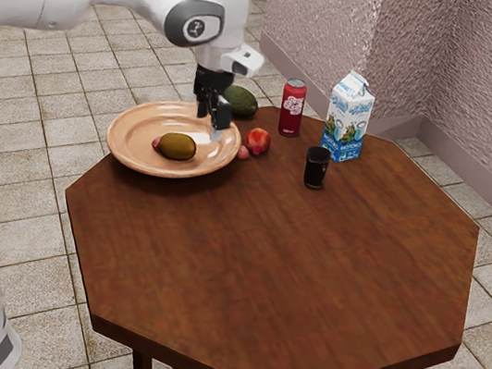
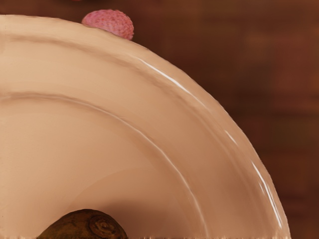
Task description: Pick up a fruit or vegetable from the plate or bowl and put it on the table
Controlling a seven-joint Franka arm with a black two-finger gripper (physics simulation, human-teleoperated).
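The brown-green fruit is plump and oval, its skin dull olive-brown; in the wrist view one rounded end shows a darker, ringed scar. It lies on the wide peach-coloured plate, just beside and below the fingers, toward the exterior view's left. The fingers look spread, with the fruit outside them.

Most of the fruit is cut off by the wrist view's lower edge. A small reddish thing is partly hidden behind it, on the side away from the fingers, too little showing to name. The pale patch on the plate under the fingers is hard to make out.

Beyond the plate's rim on the fingers' other side, a bumpy pink fruit and a red fruit rest on the tabletop. Past the fingers, a dark green avocado is partly covered by the gripper.
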